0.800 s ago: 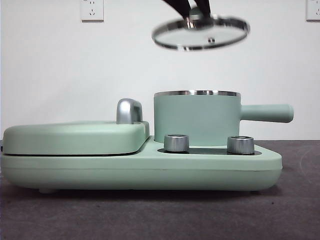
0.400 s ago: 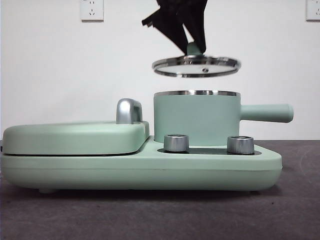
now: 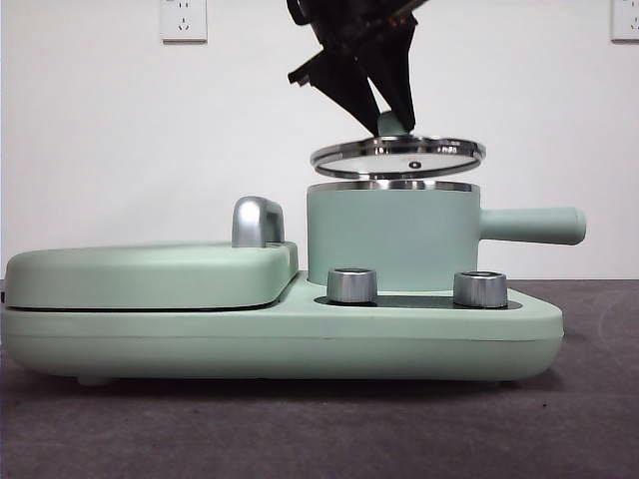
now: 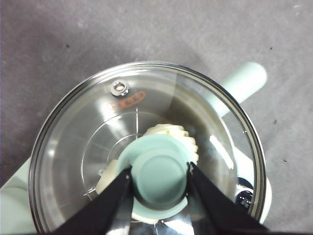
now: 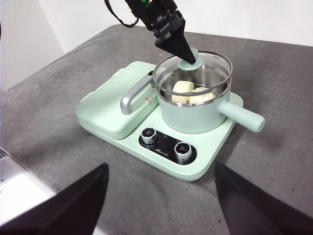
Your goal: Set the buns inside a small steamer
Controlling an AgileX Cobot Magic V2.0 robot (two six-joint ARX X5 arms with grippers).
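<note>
The small steamer [image 3: 391,239] is a mint-green pot with a steel rim and a straight side handle [image 3: 534,226], standing on the cooker base. Both buns lie inside it: the smooth one [image 5: 182,88] and the ridged one [image 5: 201,97], which also shows through the glass lid [image 4: 171,131]. My left gripper [image 4: 159,178] is shut on the green knob [image 3: 391,124] of the glass lid [image 3: 397,155]. The lid hangs almost level just above the pot rim. High over the table's near side, my right gripper [image 5: 161,205] stands open and holds nothing.
The flat mint-green grill plate [image 3: 150,274] with its chrome handle [image 3: 258,222] sits left of the pot on the same base. Two steel dials [image 3: 351,285] [image 3: 480,289] stand in front of the pot. Grey table [image 5: 274,181] surrounds the cooker; its edge [image 5: 19,156] lies at the near left.
The left gripper has come down with the lid, from high and tilted to nearly level just above the pot rim. The pot and base have not moved.
</note>
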